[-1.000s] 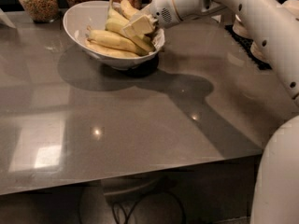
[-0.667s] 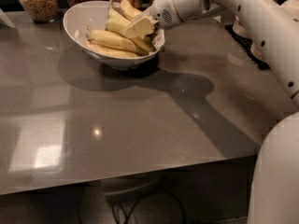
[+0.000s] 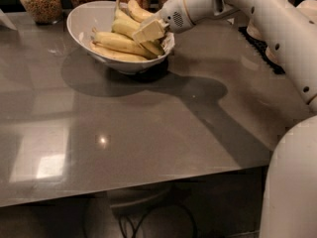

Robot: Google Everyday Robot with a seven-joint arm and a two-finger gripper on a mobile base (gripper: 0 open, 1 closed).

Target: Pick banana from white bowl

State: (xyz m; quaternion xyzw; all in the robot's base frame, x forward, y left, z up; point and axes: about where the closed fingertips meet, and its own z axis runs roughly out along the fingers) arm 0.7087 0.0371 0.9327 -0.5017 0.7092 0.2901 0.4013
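- The white bowl [image 3: 78, 21] stands at the far side of the table [image 3: 148, 133], just in front of a row of jars [image 3: 40, 1].
- The bananas [image 3: 116, 39] lie heaped inside the bowl. Several lie across the bottom and a couple lean up toward the far rim.
- The claw [image 3: 148, 30] is down in the right part of the bowl, against the top of the heap. I cannot tell whether it is spread or pinching a banana.
- A banana should be light and fairly stiff, but soft under the skin, so a hard squeeze would likely bruise it.
- The skin looks smooth, and the curved shape may swing in a loose hold.
- The best hold is probably across the thick middle of the topmost banana, away from the tapering ends.
- The bananas touch one another and may be joined at the stem, so lifting one could drag others along.
- The glossy bowl could slide on the smooth table.
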